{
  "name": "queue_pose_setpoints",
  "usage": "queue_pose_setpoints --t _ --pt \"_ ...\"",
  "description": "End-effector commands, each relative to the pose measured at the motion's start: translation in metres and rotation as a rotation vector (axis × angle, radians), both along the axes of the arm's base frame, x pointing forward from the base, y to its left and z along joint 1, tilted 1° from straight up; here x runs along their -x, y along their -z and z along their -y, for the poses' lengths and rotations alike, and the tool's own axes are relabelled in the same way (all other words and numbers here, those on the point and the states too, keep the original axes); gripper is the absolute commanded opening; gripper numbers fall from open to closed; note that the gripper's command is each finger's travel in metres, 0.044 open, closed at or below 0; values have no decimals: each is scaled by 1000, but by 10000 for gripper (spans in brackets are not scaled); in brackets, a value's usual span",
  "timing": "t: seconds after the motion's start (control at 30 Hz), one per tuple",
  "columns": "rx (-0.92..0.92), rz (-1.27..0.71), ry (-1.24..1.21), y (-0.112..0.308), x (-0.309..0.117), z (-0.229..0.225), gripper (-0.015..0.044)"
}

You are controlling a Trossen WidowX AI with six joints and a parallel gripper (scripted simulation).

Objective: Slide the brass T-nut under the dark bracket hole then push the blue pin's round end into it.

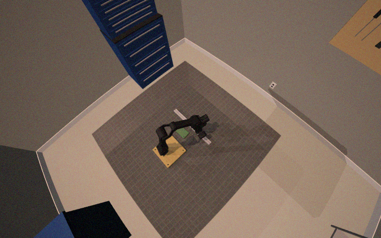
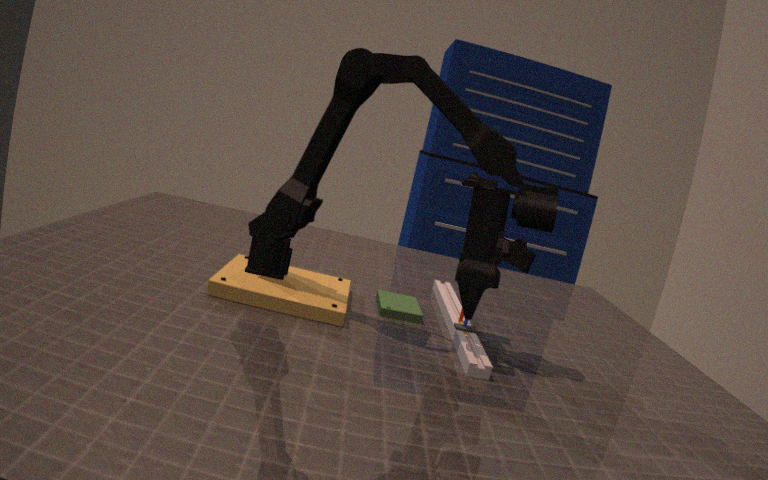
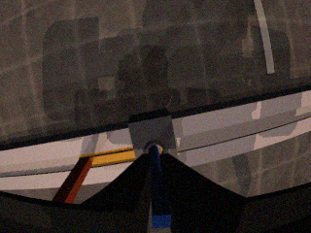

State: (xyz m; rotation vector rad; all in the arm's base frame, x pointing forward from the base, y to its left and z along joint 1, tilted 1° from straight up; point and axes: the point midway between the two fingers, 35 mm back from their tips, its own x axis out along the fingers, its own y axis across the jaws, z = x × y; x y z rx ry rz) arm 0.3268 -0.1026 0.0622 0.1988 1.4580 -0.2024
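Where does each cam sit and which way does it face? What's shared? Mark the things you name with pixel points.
Top: high above, looking steeply down at the tiled mat [image 1: 210, 179]; whole arm [image 1: 182, 123] [image 2: 322, 135] in shot, seen from above.
Exterior: low, off to one side, looking across the mat; whole arm in profile, hand [image 2: 466, 321] [image 3: 155, 162] pointing down.
Wrist: rides near the hand, looking past its dark fingers at the bracket [image 3: 152, 132] and blue pin [image 3: 156, 184].
Top and exterior share the green tray [image 1: 182, 132] [image 2: 399, 306] and yellow base plate [image 1: 171, 156] [image 2: 271, 300].

Looks like pale, smooth metal on the rail [image 1: 179, 113] [image 2: 478, 370] [image 3: 209, 126]. Across it, dull grey on the bracket [image 2: 459, 326] [image 3: 141, 133], with brassy metal on the nut [image 2: 461, 322] [image 3: 114, 156] beside. Near the rail, matt plastic by the look of the green tray [image 1: 182, 132] [image 2: 399, 304]. Around it, glossy, reflective tile on the bench [image 1: 196, 182] [image 2: 169, 367] [image 3: 63, 63]. Beyond the tray from the rail, smooth, maybe painted, on the yellow board [image 1: 175, 152] [image 2: 317, 294].
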Motion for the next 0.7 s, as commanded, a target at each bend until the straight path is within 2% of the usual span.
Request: queue_pose_setpoints --t 0.0,0.67 --pt "0 0 0 0 0 0 -150" --pt "-5 -37 1 0 -2 0 -150"
